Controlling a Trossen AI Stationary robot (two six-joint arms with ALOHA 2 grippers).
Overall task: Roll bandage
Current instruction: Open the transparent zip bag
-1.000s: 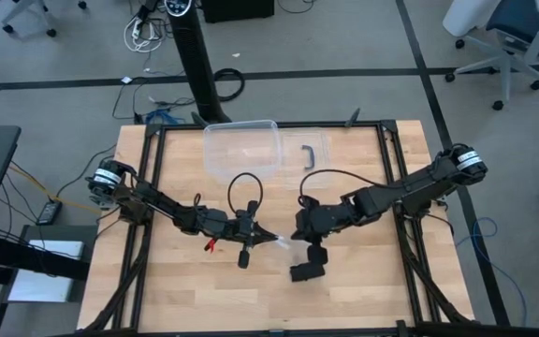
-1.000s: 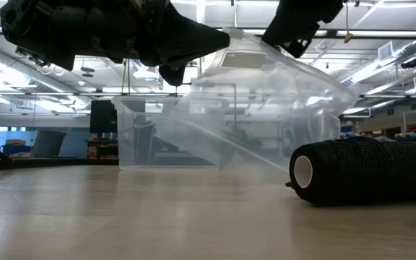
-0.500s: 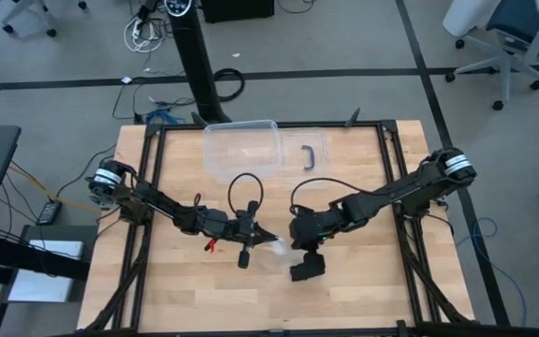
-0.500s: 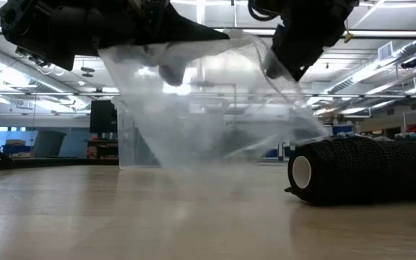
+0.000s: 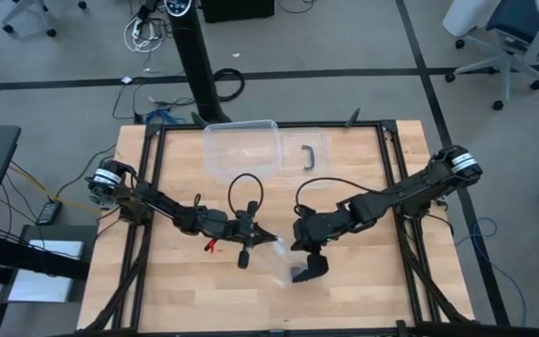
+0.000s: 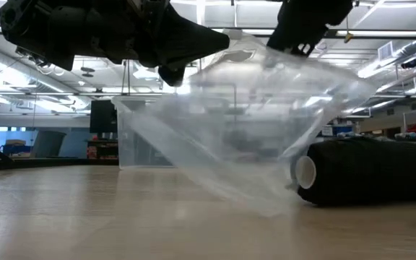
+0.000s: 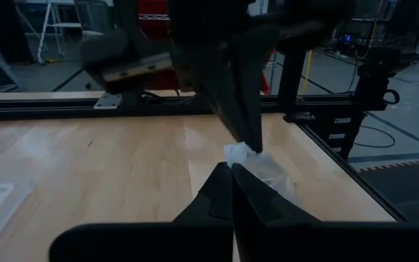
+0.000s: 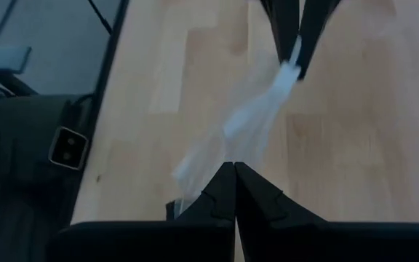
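We look down on the wooden bench (image 5: 185, 300) and both arms meet near its middle. The left claw (image 5: 268, 236) reaches in from nine o'clock and is pinched tight on one edge of the clear plastic bag (image 5: 282, 255); in the left wrist view its two dark fingers (image 7: 220, 196) are pressed together with the crumpled plastic (image 7: 247, 156) caught right at their tips. The right claw (image 5: 299, 245) comes in from three o'clock and is clamped on the same bag from the other side; the right wrist view shows its fingers (image 8: 233, 191) closed flat against each other with the film (image 8: 249, 120) stretching away from them.

From bench height we see the bag (image 6: 251, 123) held up between the two claws, hanging as a wide translucent sheet whose lowest corner touches the bench surface (image 6: 121, 224). The bandage (image 6: 367, 170), a black roll lying on its side with its pale core facing us, rests on the bench just behind the bag's lower edge, partly veiled by the plastic. From above, the roll (image 5: 309, 270) sits at about five o'clock from the right claw, just beside the bag's bottom.

Toward twelve o'clock a clear plastic box (image 5: 242, 150) stands on the bench, with a black handle (image 5: 311, 154) lying just beside it at its three o'clock.
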